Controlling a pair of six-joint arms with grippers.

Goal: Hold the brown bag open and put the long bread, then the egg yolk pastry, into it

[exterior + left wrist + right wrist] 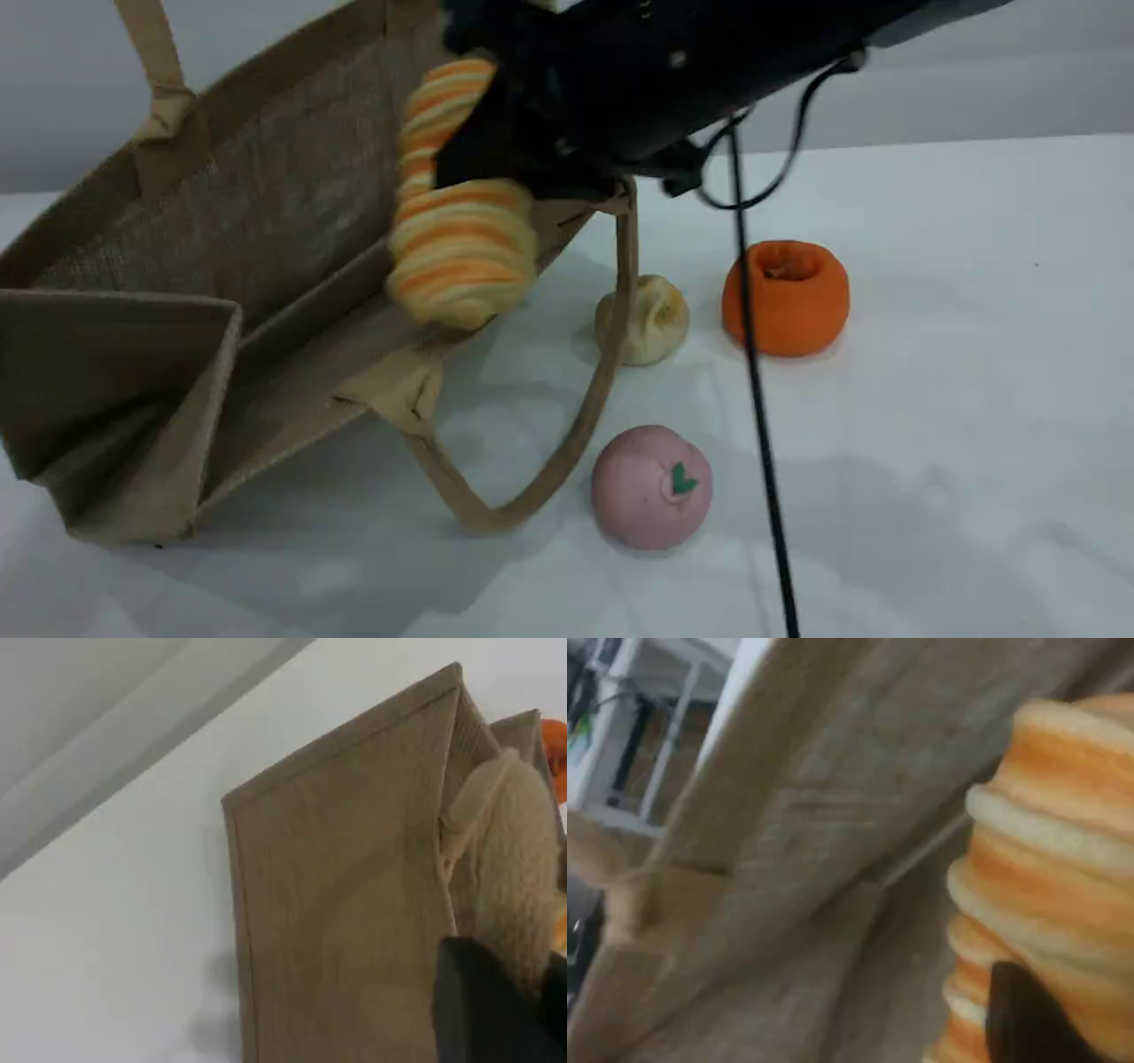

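From the scene view, we see the brown bag (221,292) tipped on its side with its mouth open toward us. Its far handle (155,62) is lifted up to the top edge of the picture. Its near handle (567,443) droops down onto the white table (957,461). Our right gripper (478,168) is clamped on the long bread (456,239), which hangs over the bag's open mouth, with its lower end just above the near rim. The egg yolk pastry (645,319) sits on the table just behind the drooping handle. An orange ball (787,297) is beside it and a pink ball (651,486) is nearer to us.

From the left wrist view, we look down the outside of the bag (345,904). Our left gripper (496,1001) is pinched shut on the fuzzy beige handle (514,877) and holds it up.

From the right wrist view, the striped bread (1045,886) fills the right side, and one dark fingertip (1028,1019) presses on it. The woven bag wall (833,833) is close behind.

We think the bread could catch on the near rim and fall to the table, because its end hangs so close to that edge. If the handle slipped from our left gripper, the mouth could flop shut.
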